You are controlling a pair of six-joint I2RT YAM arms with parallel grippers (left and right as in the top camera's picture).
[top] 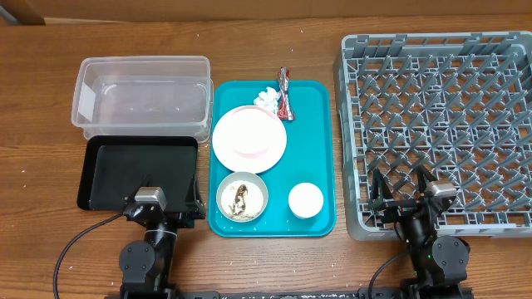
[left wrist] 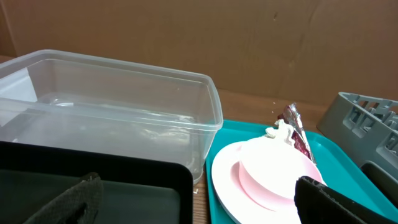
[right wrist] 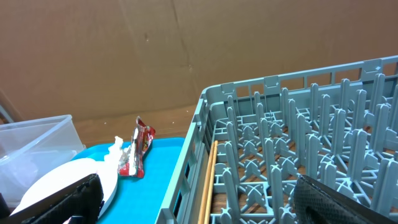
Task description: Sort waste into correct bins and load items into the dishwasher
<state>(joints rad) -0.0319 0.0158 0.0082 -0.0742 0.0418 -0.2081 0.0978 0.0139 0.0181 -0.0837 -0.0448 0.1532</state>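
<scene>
A teal tray (top: 316, 149) holds a white and pink plate (top: 249, 137), a bowl with food scraps (top: 242, 198), a small white cup (top: 305, 200), a red wrapper (top: 285, 93) and a crumpled white tissue (top: 266, 98). The grey dishwasher rack (top: 436, 124) stands at the right. My left gripper (top: 162, 208) is open and empty over the near edge of the black tray (top: 141, 170). My right gripper (top: 403, 195) is open and empty over the rack's near left corner. The plate (left wrist: 267, 174) and wrapper (left wrist: 298, 134) show in the left wrist view; the rack (right wrist: 298, 143) and wrapper (right wrist: 138, 149) show in the right wrist view.
A clear plastic bin (top: 141, 95) stands behind the black tray at the left, also in the left wrist view (left wrist: 112, 106). A cardboard wall (left wrist: 217, 43) runs along the back of the wooden table (top: 41, 124).
</scene>
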